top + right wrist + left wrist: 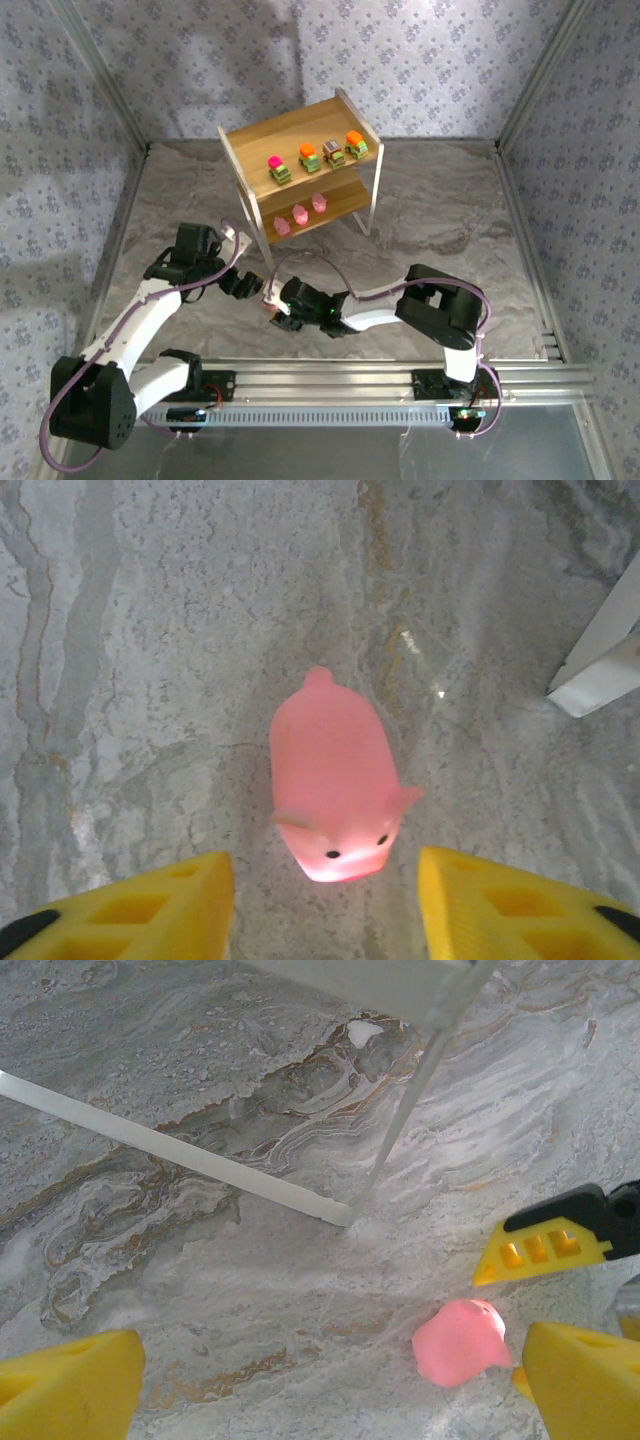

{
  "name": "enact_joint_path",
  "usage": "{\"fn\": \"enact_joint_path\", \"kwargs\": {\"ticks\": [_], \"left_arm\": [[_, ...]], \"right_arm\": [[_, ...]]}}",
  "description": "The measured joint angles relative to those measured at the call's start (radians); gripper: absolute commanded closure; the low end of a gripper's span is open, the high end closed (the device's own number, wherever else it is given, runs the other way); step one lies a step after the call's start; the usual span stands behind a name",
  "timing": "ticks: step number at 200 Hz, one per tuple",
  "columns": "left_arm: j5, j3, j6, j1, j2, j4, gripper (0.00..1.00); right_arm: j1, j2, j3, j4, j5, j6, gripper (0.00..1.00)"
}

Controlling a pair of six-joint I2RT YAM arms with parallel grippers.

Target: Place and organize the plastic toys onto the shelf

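The right arm's 2 yellow fingers (180, 905) are standing partly apart, straddling a rounded pink plastic figure with 2 black dot eyes (335, 780). A strip of bench is showing on each side of it, so they are not gripping it. The figure is lying on the grey marbled bench (150, 630), with its face toward the right wrist camera. The left arm's 2 yellow fingers (70, 1380) are hanging wide apart with nothing between them, and the same figure is sitting just beside one of them. A thin white metal leg (400, 1120) of the shelf is touching the bench a little beyond. Seen from above, both arms are meeting near the front of the light wooden 2-tier shelf (260, 145). 4 small green-yellow cars (308, 156) are standing in a row on its upper tier. 3 more pink figures (299, 213) are lined up on the lower tier.
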State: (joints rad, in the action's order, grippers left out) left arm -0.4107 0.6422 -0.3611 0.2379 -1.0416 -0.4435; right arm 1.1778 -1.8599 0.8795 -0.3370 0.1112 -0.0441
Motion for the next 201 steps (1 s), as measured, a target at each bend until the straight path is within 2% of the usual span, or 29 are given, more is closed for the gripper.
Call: {"fn": "enact_joint_path", "kwargs": {"ticks": [25,79,201], "left_arm": [[0.0,0.0,0.012,0.0,0.0,0.008,0.02],[-0.008,0.0,0.042,0.0,0.008,0.068,0.01],[-0.03,-0.017,0.094,-0.045,0.021,0.152,0.01]], "right_arm": [[-0.015,0.003,0.0,0.005,0.007,-0.002,0.36],[-0.045,-0.006,0.017,0.012,0.003,-0.018,0.35],[-0.014,-0.04,0.09,0.063,-0.045,-0.051,0.34]]}}
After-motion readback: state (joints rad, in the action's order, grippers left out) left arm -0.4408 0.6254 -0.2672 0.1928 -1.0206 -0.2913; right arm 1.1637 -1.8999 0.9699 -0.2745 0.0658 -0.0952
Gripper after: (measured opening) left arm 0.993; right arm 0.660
